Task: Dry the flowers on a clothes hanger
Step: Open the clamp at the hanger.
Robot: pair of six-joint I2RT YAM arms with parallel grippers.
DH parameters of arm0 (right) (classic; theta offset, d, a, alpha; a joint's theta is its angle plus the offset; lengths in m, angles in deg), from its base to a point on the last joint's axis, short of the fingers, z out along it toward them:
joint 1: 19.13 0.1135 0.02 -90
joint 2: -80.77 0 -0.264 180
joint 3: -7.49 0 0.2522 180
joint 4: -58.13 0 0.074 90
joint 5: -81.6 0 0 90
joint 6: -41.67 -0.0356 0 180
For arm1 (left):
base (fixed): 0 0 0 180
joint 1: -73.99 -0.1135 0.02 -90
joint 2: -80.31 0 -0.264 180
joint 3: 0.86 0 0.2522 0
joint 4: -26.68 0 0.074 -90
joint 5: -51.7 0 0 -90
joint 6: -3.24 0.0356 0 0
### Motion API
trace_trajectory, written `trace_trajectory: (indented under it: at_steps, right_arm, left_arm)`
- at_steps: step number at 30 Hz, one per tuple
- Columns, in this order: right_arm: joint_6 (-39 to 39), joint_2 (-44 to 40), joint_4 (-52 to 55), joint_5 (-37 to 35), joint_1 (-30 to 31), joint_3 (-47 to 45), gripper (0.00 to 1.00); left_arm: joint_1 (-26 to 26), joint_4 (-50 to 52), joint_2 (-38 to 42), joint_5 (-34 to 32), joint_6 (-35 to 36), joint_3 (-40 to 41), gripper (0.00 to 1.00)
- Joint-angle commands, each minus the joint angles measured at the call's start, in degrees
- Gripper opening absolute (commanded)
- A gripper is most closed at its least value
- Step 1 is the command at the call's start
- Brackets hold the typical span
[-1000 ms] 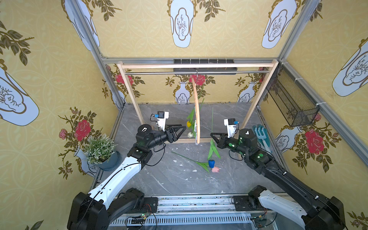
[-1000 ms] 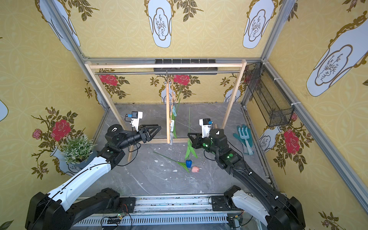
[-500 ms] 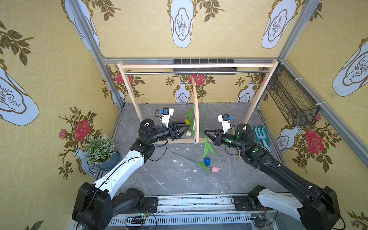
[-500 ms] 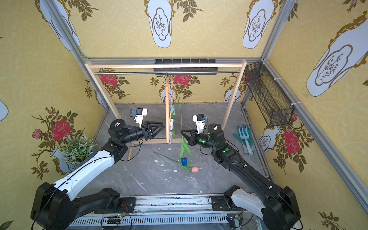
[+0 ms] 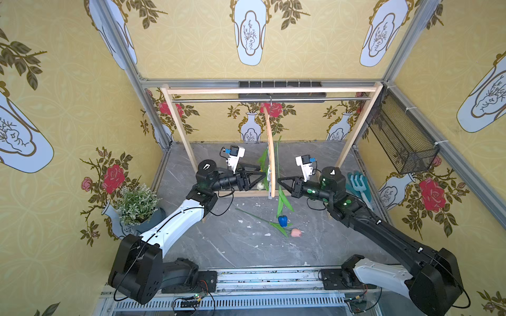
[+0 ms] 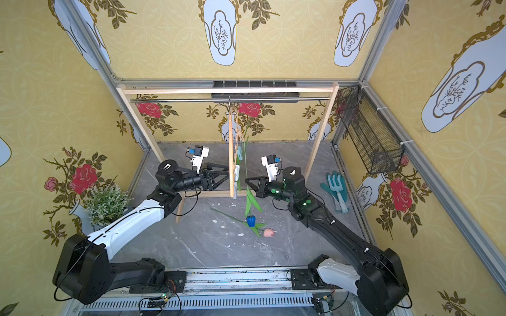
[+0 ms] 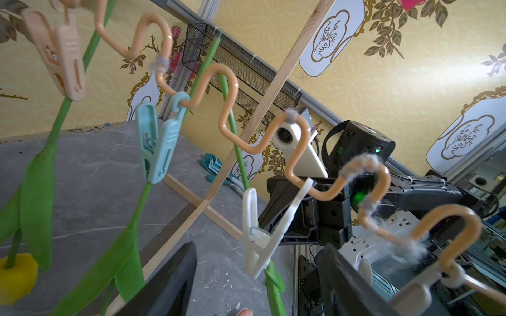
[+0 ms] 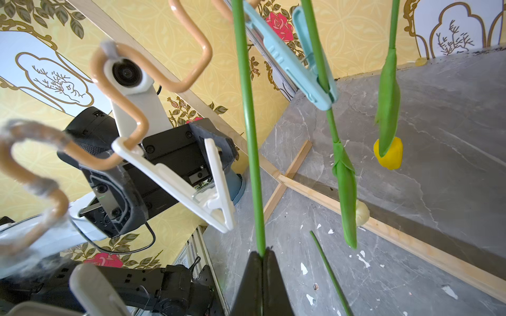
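The clothes hanger (image 5: 269, 153) (image 6: 231, 153) hangs edge-on from the rail between my two arms. Its peach pin (image 7: 59, 58) holds the yellow tulip (image 8: 388, 153), and its blue pin (image 7: 157, 139) holds the white tulip (image 8: 361, 216). My right gripper (image 8: 262, 253) (image 5: 279, 180) is shut on the blue tulip's stem (image 8: 252, 136), and the blue head (image 5: 282, 220) hangs below. That stem runs just beside the tip of the white pin (image 8: 191, 186). My left gripper (image 7: 257, 273) (image 5: 264, 177) is open, one finger either side of the white pin (image 7: 262, 235). The pink tulip (image 5: 295, 232) lies on the floor.
The wooden rack (image 5: 271, 90) spans the back, with a base bar across the floor. A potted plant (image 5: 135, 202) stands at the left wall. A black wire basket (image 5: 402, 142) hangs on the right wall above garden gloves and a fork (image 5: 358, 183).
Both arms have closed in on the hanger. The right gripper has carried the blue tulip left and up beside the white pin. The left gripper's jaws have widened.
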Motion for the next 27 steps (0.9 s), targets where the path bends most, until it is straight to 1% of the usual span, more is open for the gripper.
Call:
trace_trajectory:
  at_steps: [1,4,5,7,11,27]
  right_arm:
    - [-1.3,0.6,-5.0,1.0,0.0,0.1,0.0]
    - [-1.9,1.2,-5.8,1.4,0.0,0.1,0.0]
    - [-2.0,1.4,-5.9,1.6,0.1,0.2,0.0]
    - [-2.3,1.7,-6.2,2.0,0.1,0.2,0.0]
    - [-3.0,2.1,-7.0,2.3,0.0,-0.1,0.0]
    - [-4.2,2.5,-9.4,3.4,0.1,-1.3,0.0]
  left_arm:
    - [0.0,-7.9,-1.4,3.8,-1.2,-0.2,0.76]
    - [0.0,-12.1,-3.0,5.6,-1.3,-0.1,0.76]
    - [0.0,-12.8,-3.6,6.1,-2.9,-0.3,0.75]
    - [0.0,-13.7,-4.9,7.3,-3.5,-1.0,0.73]
    - [0.0,-13.7,-6.1,7.0,-3.1,-1.1,0.73]
    - [0.0,-13.8,-9.9,9.4,-3.5,-3.7,0.73]
